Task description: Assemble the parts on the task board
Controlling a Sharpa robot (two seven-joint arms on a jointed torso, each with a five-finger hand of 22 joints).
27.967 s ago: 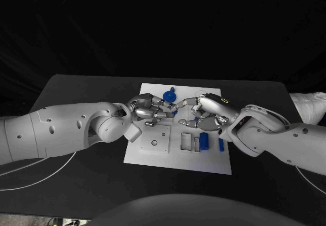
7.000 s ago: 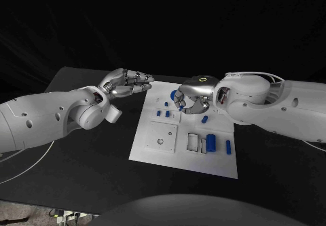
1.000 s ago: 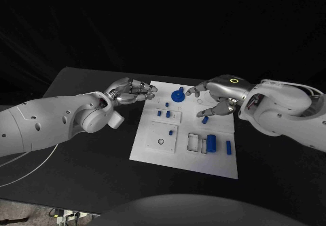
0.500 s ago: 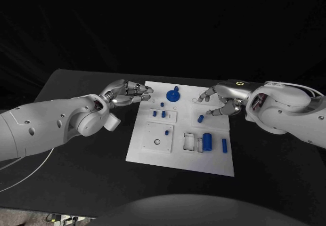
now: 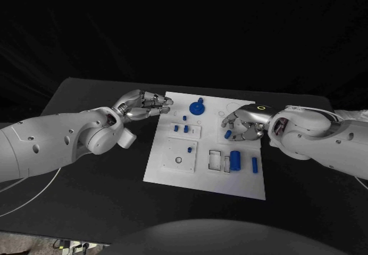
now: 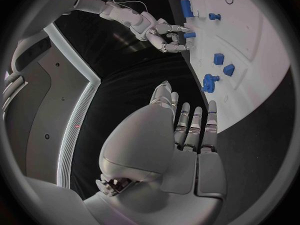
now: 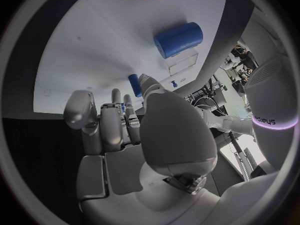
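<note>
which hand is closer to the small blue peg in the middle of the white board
Right. The right hand has its fingers around the small blue peg; the left hand hovers at the task board's far left corner, well apart.

Left hand (image 5: 142, 104) hovered empty, fingers loosely curled and apart. Right hand (image 5: 244, 123) was lowered, its fingers curled in; any grip could not be confirmed.

You are looking at a robotics lab or test cell. Evidence: a black table (image 5: 92, 175) under dark surrounds; a white task board (image 5: 206, 180) with blue parts just beside the right hand (image 5: 244, 123); behind the left hand (image 6: 169, 150), curved white panels with a lit strip (image 6: 72, 130).
</note>
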